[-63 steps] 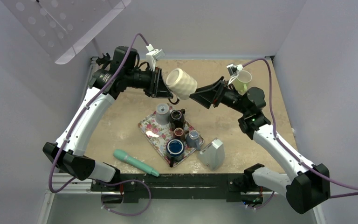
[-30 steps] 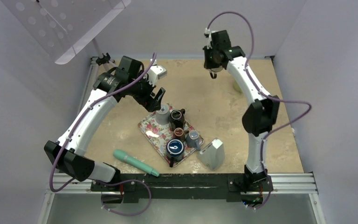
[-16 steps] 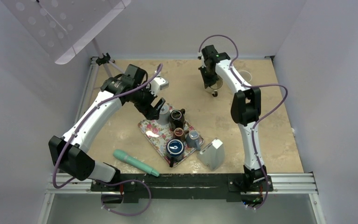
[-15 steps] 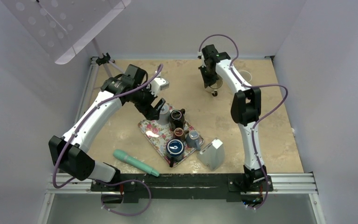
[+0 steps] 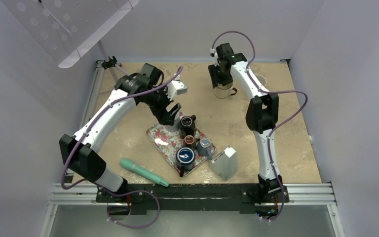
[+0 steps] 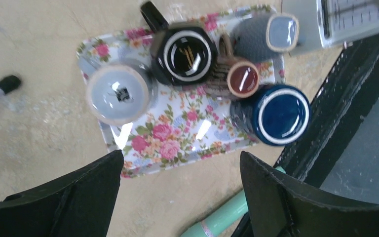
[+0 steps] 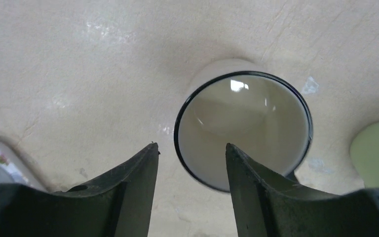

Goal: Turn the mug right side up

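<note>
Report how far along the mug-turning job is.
Done: the white mug stands open end up on the table, right gripper open above it. In hand: nothing; the left gripper hovers open over the floral tray. Left: the grey mug there shows its base, so it looks upside down, if it counts.

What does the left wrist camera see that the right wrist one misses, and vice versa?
Only the left wrist view: a cluster of mugs, one grey mug bottom up, a mint-green tool, a grey box. Only the right wrist view: a white mug open side up, a pale green object. Both: beige table, part of the floral tray; left gripper and right gripper both open.
</note>
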Motion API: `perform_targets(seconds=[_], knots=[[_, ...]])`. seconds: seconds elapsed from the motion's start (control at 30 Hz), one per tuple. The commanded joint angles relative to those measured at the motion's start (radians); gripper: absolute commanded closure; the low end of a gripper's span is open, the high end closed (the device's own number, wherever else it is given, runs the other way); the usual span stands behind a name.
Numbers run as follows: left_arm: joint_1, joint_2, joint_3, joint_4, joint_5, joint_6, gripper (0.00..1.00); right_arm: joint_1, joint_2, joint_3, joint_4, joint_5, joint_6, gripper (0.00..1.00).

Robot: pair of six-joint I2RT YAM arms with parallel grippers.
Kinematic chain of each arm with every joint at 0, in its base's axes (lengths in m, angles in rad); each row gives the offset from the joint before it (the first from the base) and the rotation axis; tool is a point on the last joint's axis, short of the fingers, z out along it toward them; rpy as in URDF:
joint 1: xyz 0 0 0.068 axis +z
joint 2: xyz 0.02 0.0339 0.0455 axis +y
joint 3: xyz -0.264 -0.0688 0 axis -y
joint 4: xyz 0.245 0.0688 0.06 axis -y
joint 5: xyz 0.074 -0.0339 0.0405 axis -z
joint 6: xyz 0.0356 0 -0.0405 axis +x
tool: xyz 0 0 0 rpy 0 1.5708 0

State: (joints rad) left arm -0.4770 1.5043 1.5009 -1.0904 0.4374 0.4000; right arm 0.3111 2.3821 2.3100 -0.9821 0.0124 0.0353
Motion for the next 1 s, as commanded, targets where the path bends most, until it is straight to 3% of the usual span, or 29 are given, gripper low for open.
perform_targets(seconds=[0.0, 0.23, 0.4, 0.63, 0.8, 0.97], knots=[[-0.035, 0.123, 0.216, -0.009, -0.043, -0.081, 0.09, -0.003, -0.232, -0.048, 0.098, -0.010, 0.016, 0.43], [-0.122, 0.401, 0.480, -0.057, -0.084, -0.175, 0.13, -0.030, -0.507, -0.281, 0.187, 0.063, 0.083, 0.39], [-0.164, 0.659, 0.773, -0.156, -0.167, -0.168, 0.20, -0.060, -0.658, -0.476, 0.250, 0.099, 0.076, 0.39], [-0.171, 0.824, 0.868, -0.183, -0.256, -0.123, 0.25, -0.081, -0.744, -0.636, 0.268, 0.103, 0.063, 0.40], [-0.173, 0.886, 0.873, -0.199, -0.227, -0.116, 0.35, -0.081, -0.764, -0.692, 0.283, 0.100, 0.066, 0.40], [-0.172, 0.924, 0.847, -0.204, -0.211, -0.094, 0.39, -0.081, -0.767, -0.706, 0.290, 0.094, 0.066, 0.40]])
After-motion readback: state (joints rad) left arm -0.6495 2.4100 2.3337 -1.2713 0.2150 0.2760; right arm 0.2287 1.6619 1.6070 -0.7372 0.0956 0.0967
